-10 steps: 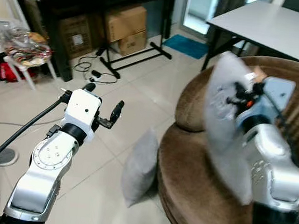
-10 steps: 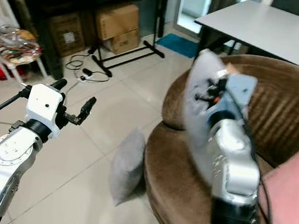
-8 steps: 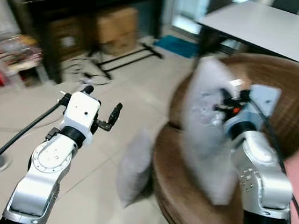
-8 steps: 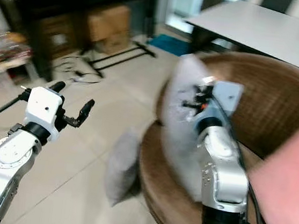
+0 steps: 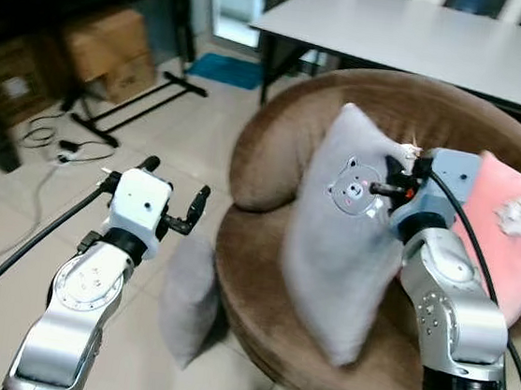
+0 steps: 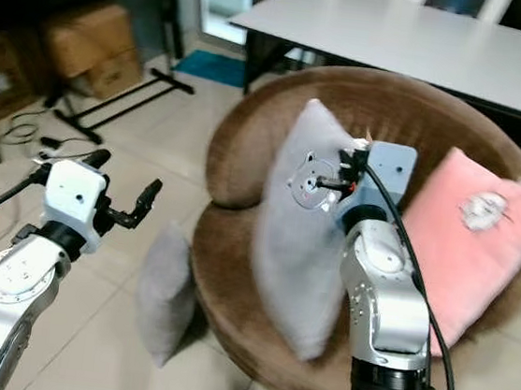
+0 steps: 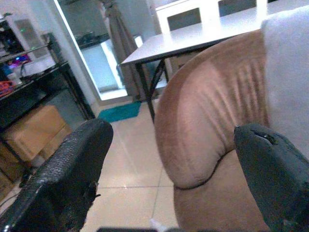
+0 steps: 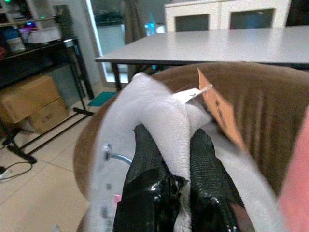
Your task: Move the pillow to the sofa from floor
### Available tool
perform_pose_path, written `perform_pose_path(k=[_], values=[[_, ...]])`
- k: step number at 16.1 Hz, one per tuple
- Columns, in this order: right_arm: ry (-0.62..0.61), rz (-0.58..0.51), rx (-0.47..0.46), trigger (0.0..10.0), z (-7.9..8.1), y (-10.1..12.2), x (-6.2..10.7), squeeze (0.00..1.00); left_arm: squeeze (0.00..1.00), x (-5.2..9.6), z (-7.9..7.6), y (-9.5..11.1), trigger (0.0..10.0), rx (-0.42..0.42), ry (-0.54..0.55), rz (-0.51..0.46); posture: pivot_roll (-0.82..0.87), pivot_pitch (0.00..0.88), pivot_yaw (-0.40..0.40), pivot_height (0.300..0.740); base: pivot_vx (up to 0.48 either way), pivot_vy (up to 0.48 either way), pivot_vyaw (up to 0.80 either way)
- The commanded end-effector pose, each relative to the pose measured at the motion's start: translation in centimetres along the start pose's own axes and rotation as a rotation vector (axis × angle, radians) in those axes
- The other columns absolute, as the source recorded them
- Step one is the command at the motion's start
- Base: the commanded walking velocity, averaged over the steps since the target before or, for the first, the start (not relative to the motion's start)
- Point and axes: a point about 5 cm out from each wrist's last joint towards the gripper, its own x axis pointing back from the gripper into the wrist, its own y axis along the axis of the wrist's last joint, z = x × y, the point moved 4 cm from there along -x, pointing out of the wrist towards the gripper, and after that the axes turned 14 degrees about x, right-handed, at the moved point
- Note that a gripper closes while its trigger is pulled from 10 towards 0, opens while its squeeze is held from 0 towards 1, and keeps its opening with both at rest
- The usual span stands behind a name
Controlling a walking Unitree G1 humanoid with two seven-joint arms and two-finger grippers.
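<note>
A grey pillow with a small bear face [image 5: 341,251] hangs upright over the seat of the round brown sofa [image 5: 284,151]. My right gripper [image 5: 391,180] is shut on its top edge; in the right wrist view the two black fingers [image 8: 149,159] pinch a fold of the grey fabric beside an orange tag [image 8: 216,108]. A second grey pillow [image 5: 187,302] leans on the floor against the sofa's front. My left gripper [image 5: 174,195] is open in the air above that floor pillow, with nothing between its fingers [image 7: 67,169].
A pink pillow [image 5: 512,233] rests against the sofa's right side. A grey table [image 5: 420,34] stands behind the sofa. Cardboard boxes [image 5: 108,41], a black stand and cables [image 5: 50,138] lie at the far left on the tiled floor.
The camera has swung right, bringing the whole sofa and pink pillow into view. My right gripper has kept the bear pillow at about the same height over the sofa seat. The left arm keeps its pose.
</note>
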Motion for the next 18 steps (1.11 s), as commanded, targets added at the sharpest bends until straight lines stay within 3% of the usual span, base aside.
perform_pose_path(k=[1, 4, 7, 9, 11, 18], values=[[-0.001, -0.056, -0.013, 10.0, 0.1, 1.5, 0.2, 0.0, 0.0, 0.1, 0.2, 0.4, 10.0, -0.031, 0.023, -0.026, -0.03, 0.0, 0.044, 0.74, 0.0, 0.0, -0.8], [0.011, -0.055, 0.015, 10.0, 0.6, 1.2, 0.1, 0.0, 0.0, -0.2, 0.6, 0.8, 10.0, -0.02, 0.047, -0.043, -0.02, 0.0, 0.042, 0.74, 0.0, 0.0, -0.79], [0.062, -0.035, -0.039, 10.0, 1.3, 0.9, 0.2, 0.0, 0.0, -0.1, 1.2, 1.1, 10.0, 0.021, 0.068, -0.06, -0.02, 0.0, 0.038, 0.74, 0.0, 0.0, -0.79], [0.097, -0.044, 0.0, 10.0, 2.0, 1.0, 0.3, 0.0, 0.0, 0.0, 1.0, 1.2, 10.0, 0.024, 0.056, -0.066, -0.02, 0.0, 0.036, 0.74, 0.135, 0.0, -0.79], [0.162, -0.06, 0.069, 10.0, 3.3, 0.9, 0.4, 0.0, 0.0, 0.0, 1.0, 1.2, 10.0, 0.026, 0.056, -0.069, -0.02, 0.0, 0.032, 0.74, 0.27, 0.0, 0.0], [0.336, -0.116, 0.03, 10.0, 5.6, 1.9, 1.0, 0.0, 0.0, 0.6, 1.5, 1.6, 10.0, 0.03, 0.072, -0.086, 0.0, 0.0, 0.01, 0.74, 0.269, 0.0, 0.0]])
